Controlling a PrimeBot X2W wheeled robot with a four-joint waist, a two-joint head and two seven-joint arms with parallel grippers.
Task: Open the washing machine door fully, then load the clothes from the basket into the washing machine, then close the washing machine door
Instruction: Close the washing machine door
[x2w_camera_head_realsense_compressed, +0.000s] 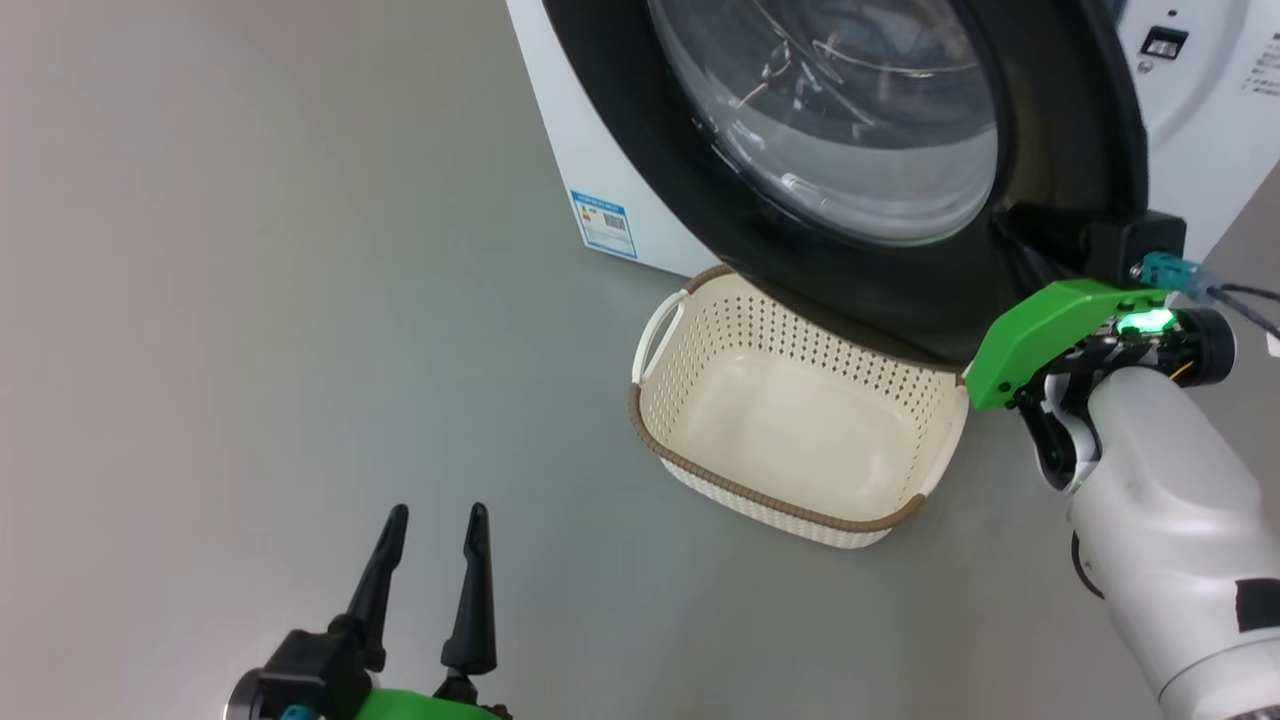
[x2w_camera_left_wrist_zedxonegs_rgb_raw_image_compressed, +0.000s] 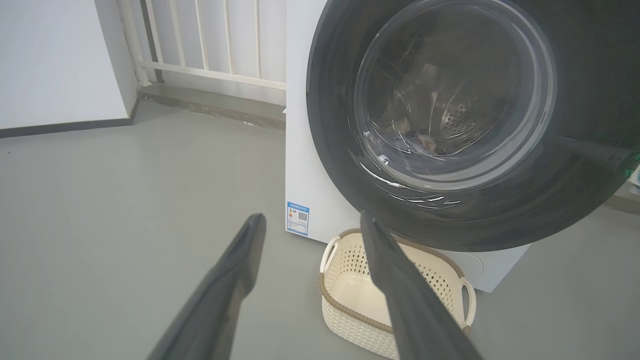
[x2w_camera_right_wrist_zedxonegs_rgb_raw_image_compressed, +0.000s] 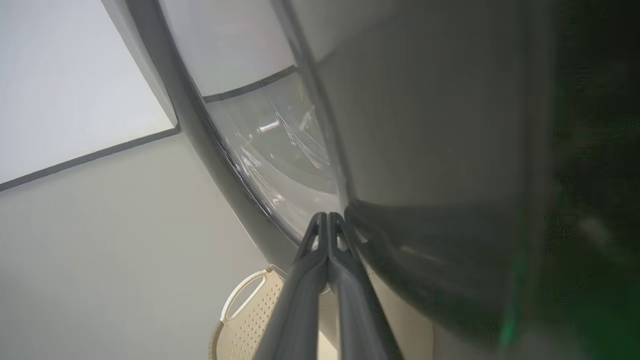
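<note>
The right end effector (x2w_camera_right_wrist_zedxonegs_rgb_raw_image_compressed: 327, 217) is clenched empty, tips at the large round glossy black-rimmed glass washing machine door (x2w_camera_head_realsense_compressed: 700, 200). The left end effector (x2w_camera_head_realsense_compressed: 437, 512) is released above the grey floor (x2w_camera_head_realsense_compressed: 250, 300). The small cream perforated plastic basket (x2w_camera_head_realsense_compressed: 760, 495) sits on the floor under the door, by the big white washing machine (x2w_camera_head_realsense_compressed: 560, 120).

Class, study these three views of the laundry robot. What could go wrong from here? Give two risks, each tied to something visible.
1. The shut right gripper meets the round, glossy black-rimmed glass door with its fingertips alone; on that smooth curve it may slip off.
2. The door's lower rim hangs over the empty cream perforated plastic basket; a swinging door might clip it.
</note>
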